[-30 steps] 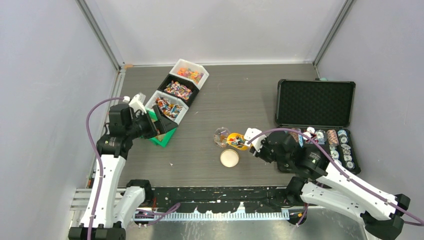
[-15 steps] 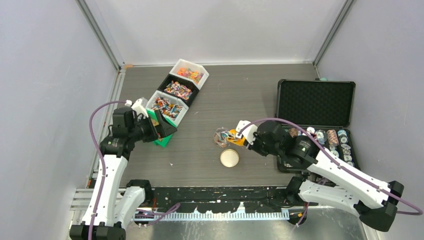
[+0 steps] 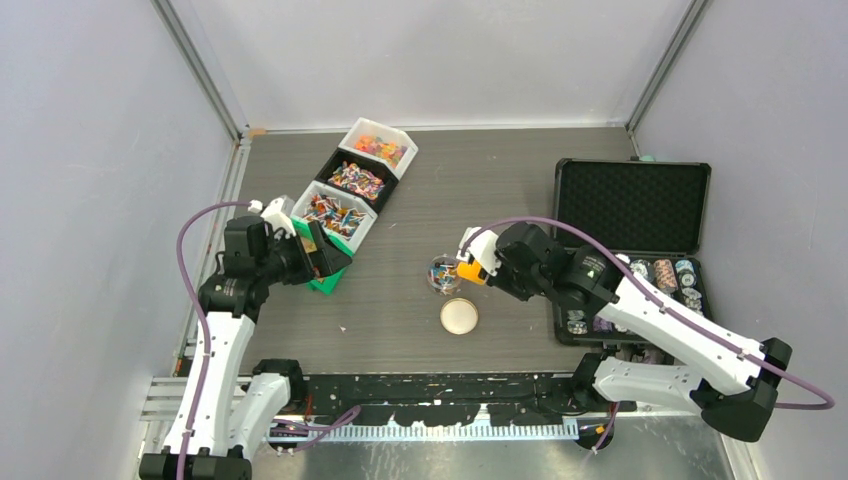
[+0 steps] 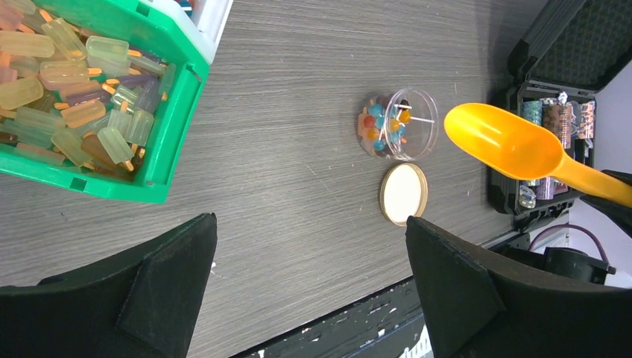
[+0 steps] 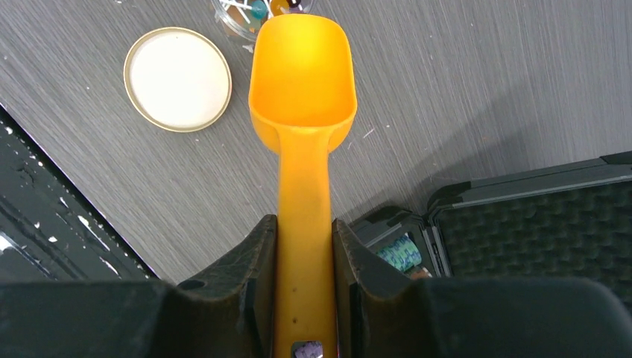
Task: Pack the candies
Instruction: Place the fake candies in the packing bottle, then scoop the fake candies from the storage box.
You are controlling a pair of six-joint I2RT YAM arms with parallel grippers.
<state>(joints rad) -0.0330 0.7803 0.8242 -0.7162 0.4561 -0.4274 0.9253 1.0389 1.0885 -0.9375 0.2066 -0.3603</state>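
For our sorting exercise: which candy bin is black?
The middle bin of the diagonal three-bin row; its two neighbours are white, and the fourth bin is green.

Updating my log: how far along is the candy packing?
Done: a few candies sit in the clear jar. In hand: right gripper holds the orange scoop, empty, beside the jar. Left: probably more scoops from the bins, then fitting the loose lid.
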